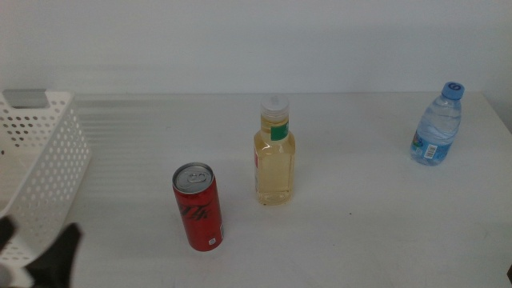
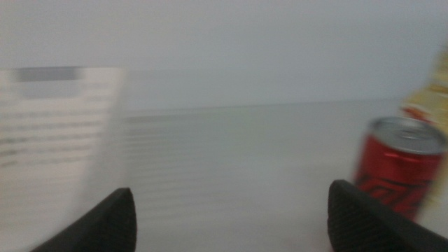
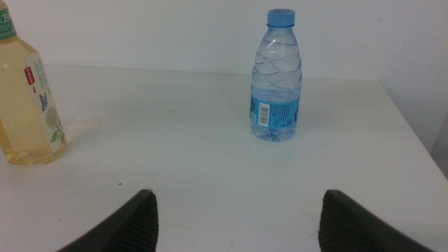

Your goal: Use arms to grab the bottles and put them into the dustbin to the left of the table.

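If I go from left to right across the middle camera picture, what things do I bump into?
White dustbin with the left gripper below it → red soda can → yellow-liquid bottle → blue-capped water bottle, all standing on the table.

Two upright bottles (image 1: 274, 152) and a soda can beside dustbin (image 1: 44, 160)

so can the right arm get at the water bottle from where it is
Probably yes: the right gripper is open and faces the water bottle across bare table, nothing between them.
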You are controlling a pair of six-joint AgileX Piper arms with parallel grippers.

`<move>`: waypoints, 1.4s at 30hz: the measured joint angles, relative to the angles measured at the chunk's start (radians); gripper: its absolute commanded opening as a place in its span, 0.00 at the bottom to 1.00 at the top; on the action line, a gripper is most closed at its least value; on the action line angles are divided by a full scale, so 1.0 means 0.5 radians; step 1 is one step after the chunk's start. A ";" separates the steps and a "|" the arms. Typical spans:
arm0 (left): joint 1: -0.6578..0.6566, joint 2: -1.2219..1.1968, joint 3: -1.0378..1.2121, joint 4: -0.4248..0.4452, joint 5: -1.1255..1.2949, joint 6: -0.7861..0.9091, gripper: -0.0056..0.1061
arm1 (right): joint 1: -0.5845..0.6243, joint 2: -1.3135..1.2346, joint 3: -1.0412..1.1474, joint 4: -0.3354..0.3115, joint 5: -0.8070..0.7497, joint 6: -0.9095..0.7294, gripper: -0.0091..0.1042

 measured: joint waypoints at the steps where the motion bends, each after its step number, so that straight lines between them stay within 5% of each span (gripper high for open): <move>1: -0.066 0.111 0.000 0.000 -0.102 0.000 0.86 | 0.000 0.000 0.000 0.000 0.000 0.000 0.61; 17: -0.794 1.571 -0.002 -0.096 -1.459 0.002 0.86 | 0.000 0.000 0.000 0.000 0.000 0.000 0.61; 42: -0.832 2.005 -0.021 -0.082 -1.769 -0.145 0.86 | 0.000 0.000 0.000 0.000 0.000 0.000 0.61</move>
